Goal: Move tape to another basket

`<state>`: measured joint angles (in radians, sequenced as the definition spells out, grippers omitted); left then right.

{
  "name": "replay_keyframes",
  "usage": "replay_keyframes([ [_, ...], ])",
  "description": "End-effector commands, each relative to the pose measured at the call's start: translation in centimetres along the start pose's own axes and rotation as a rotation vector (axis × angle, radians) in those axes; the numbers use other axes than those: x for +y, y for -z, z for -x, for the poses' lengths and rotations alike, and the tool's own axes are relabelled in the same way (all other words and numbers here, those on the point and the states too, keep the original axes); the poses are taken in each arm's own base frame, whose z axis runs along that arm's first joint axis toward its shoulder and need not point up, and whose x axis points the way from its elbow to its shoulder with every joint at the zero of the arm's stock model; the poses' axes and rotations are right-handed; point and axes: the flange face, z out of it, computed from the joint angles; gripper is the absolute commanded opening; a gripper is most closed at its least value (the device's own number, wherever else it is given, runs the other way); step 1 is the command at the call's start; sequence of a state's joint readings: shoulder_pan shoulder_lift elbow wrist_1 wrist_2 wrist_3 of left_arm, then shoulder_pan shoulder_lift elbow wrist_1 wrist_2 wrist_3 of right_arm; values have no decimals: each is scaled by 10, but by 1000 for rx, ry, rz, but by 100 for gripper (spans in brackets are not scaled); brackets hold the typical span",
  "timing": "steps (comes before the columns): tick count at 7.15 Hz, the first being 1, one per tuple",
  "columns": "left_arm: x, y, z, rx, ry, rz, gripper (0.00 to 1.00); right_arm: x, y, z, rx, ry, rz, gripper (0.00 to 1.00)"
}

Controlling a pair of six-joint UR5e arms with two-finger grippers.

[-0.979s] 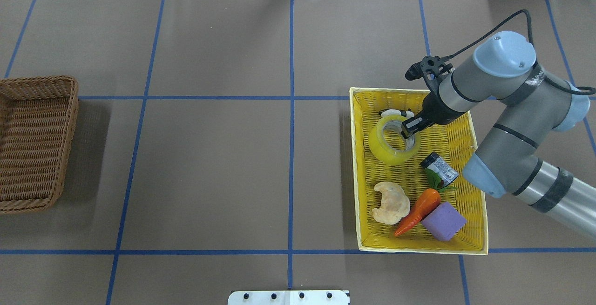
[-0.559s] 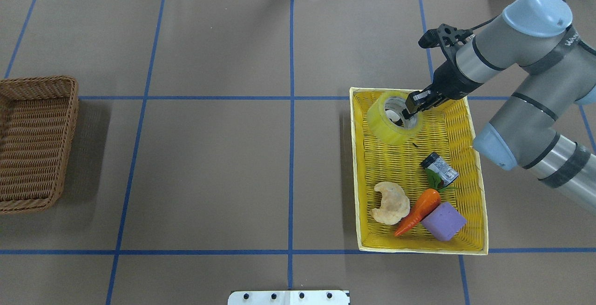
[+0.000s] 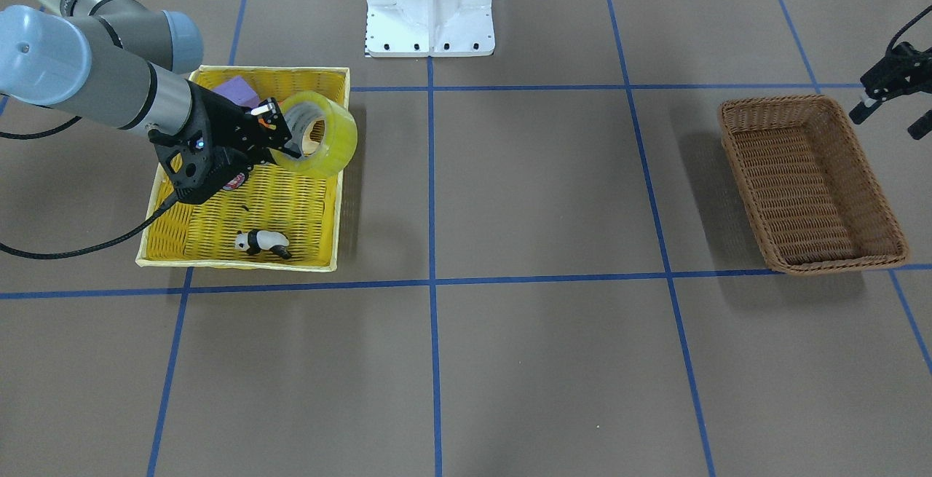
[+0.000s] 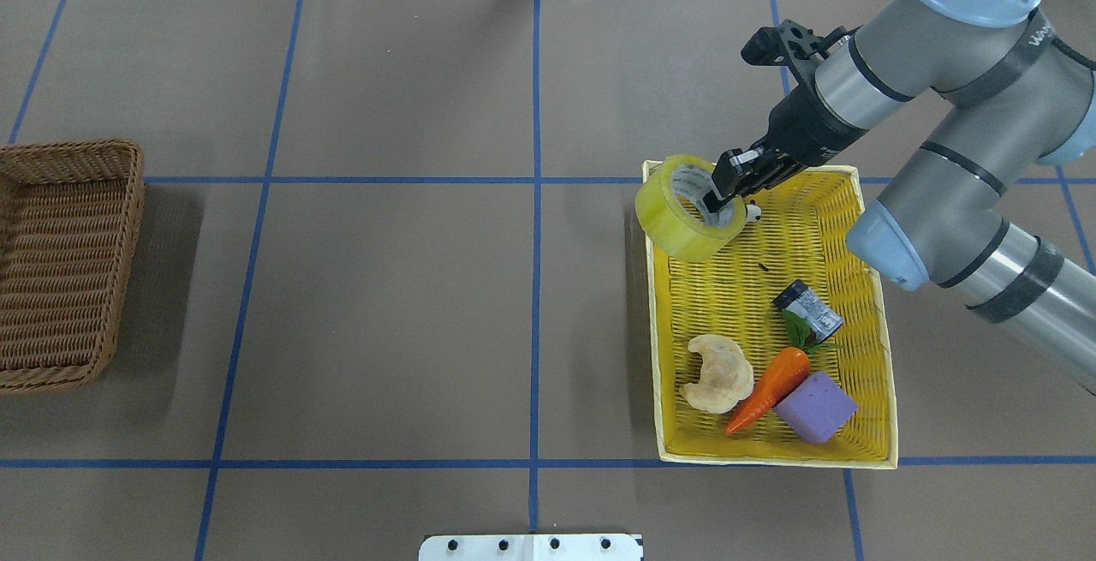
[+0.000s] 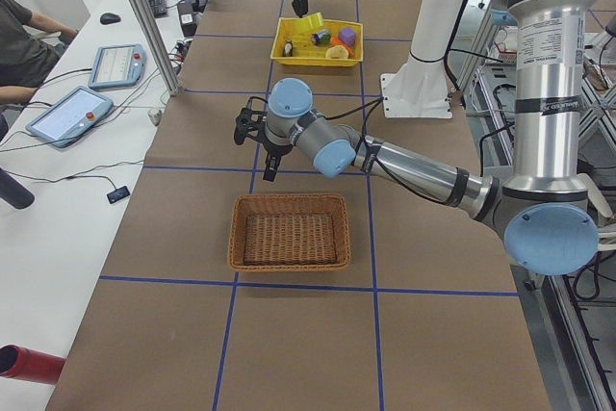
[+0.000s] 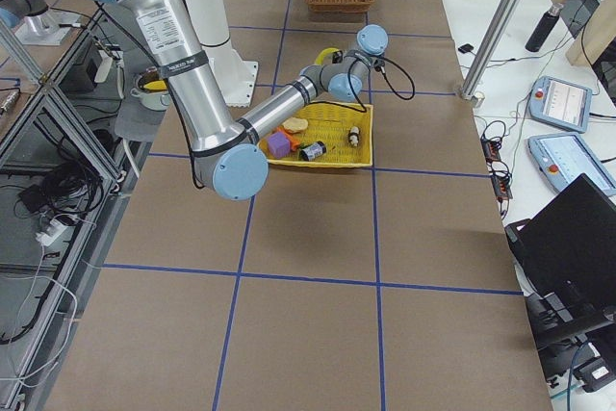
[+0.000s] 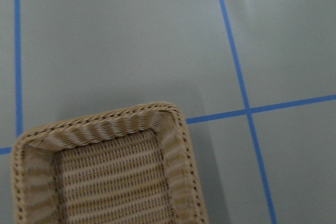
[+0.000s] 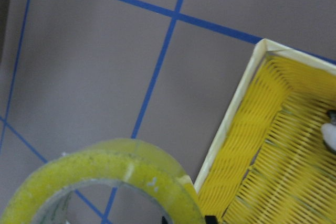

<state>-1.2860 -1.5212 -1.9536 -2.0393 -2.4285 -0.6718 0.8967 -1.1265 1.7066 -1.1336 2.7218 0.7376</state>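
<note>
The tape (image 4: 664,223), a wide yellowish roll with a pale core, hangs tilted from my right gripper (image 4: 723,193). The gripper is shut on the roll's wall, with one finger inside the ring. The roll is lifted over the far left corner of the yellow tray (image 4: 655,355) and also shows in the front view (image 3: 331,138) and the right wrist view (image 8: 105,171). The brown wicker basket (image 4: 60,261) stands empty at the table's left end. My left gripper (image 3: 892,109) hovers open just beyond the basket (image 3: 808,186).
The yellow tray (image 3: 247,264) holds a croissant (image 4: 717,373), a carrot (image 4: 769,390), a purple block (image 4: 816,407), a small dark-capped cylinder (image 4: 807,311) and a panda figure (image 3: 261,242). The white robot base (image 3: 429,4) stands at the table's near edge.
My right gripper has lifted the tape from the tray floor and carried it left, to above the tray's far left corner. The panda figure, earlier behind the roll, now shows.
</note>
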Motion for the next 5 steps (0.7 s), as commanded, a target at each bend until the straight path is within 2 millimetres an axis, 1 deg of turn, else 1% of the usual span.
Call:
replay_keyframes([
  [1,-9,-17,-49,60,65,23,98,14,4,19,-150,59,111,0],
  [2,-12,-27,-68,78,82,41,98,17,5,25,-190,89,137,0],
  [3,-15,-31,-84,93,101,48,98,23,8,31,-231,141,158,0],
  [4,-15,-36,-96,105,109,58,98,29,11,35,-271,171,188,0],
  [5,-13,-43,-102,105,116,68,98,34,11,31,-300,290,187,0],
])
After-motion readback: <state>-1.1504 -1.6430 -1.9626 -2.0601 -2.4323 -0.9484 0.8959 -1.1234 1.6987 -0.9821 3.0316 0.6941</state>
